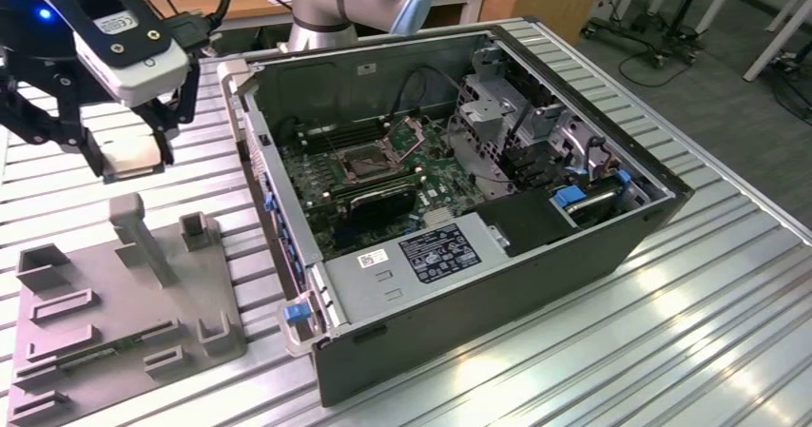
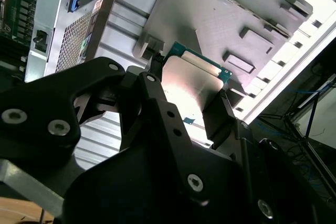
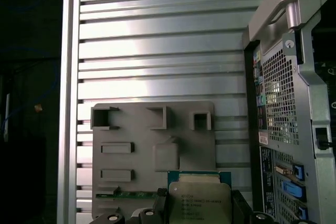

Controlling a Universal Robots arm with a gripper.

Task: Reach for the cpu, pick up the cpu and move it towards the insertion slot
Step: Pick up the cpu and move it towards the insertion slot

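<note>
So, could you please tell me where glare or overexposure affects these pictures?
Second wrist view: glare whitens the face of the cpu, and one corner is blown out; first wrist view: bright bands cross the slatted table; exterior view: its slats gleam beside the computer case.

Print on the cpu and on the computer case's label cannot be made out.

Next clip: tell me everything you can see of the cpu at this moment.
The cpu is a small flat square chip with a pale silvery metal face bearing print and a thin green rim. The hand is shut on it, black fingers pressing two opposite edges. It is held in the air over the grey fixture plate, outside the open computer case and apart from the insertion slot.
</note>
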